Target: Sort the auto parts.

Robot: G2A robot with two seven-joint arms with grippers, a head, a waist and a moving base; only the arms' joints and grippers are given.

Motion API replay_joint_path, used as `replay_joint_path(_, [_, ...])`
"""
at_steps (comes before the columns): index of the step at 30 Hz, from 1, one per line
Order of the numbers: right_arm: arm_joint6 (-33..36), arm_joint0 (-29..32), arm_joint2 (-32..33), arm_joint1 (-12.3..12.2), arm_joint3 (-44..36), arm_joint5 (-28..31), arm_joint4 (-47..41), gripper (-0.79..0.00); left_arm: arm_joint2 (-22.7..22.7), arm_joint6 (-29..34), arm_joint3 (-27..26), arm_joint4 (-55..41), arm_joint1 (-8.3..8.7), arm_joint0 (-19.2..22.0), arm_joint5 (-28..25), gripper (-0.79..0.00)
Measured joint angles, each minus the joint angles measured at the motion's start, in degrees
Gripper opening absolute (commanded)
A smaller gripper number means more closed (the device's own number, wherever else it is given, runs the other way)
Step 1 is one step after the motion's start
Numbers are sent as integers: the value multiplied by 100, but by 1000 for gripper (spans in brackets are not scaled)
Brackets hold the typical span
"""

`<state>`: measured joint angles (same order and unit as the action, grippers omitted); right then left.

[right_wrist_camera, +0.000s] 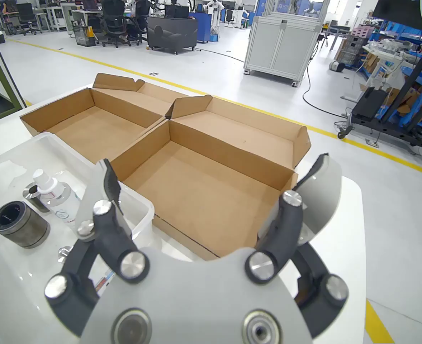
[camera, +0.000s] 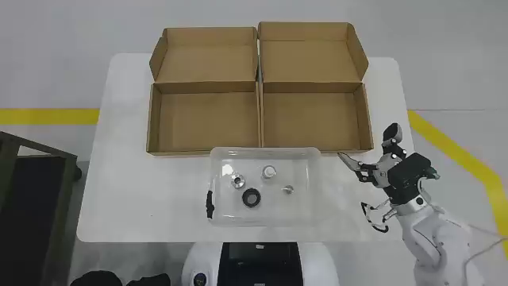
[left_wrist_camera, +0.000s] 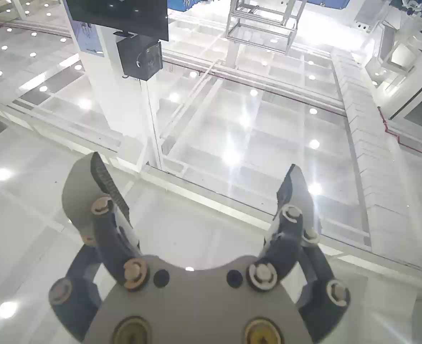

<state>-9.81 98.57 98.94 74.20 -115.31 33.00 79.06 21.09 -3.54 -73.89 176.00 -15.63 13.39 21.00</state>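
Room: workshop hall with a grey floor and yellow line; a white table (camera: 127, 183) stands in front of the robot.
Right gripper (right_wrist_camera: 214, 162): jaws spread wide with nothing between them, held over the table's right edge, just past the tray's right end and near the front corner of the right box.
Left gripper (left_wrist_camera: 193, 163): jaws wide apart and empty, with bright lit panels and a dark screen beyond them.
Clear plastic tray (camera: 305, 152): sits at the table's near edge, against the front walls of both boxes, and holds all four parts.
Linear bearing (right_wrist_camera: 20, 225): metal barrel with a dark bore, standing on its end at the front of the tray.
Small bottle (right_wrist_camera: 55, 195): clear with a white cap, near the tray's middle.
Metal sleeve (right_wrist_camera: 31, 195): just behind the bottle, seen from the right wrist.
Small fitting (camera: 288, 190): right of the bearing, apart from the others.
Left cardboard box (camera: 203, 123): open, lid folded back, nothing inside.
Right cardboard box (camera: 316, 119): touching the left one, open, nothing inside.
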Motion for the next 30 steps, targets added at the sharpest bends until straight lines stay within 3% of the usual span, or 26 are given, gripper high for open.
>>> replay_joint_path(16, [7, -4, -7, -1, -7, 7, 6, 0, 0, 0, 0, 0, 0, 0, 0, 0])
replay_joint_path(30, [1480, -702, -904, -120, -109, 1216, -85, 0, 0, 0, 0, 0, 0, 0, 0, 0])
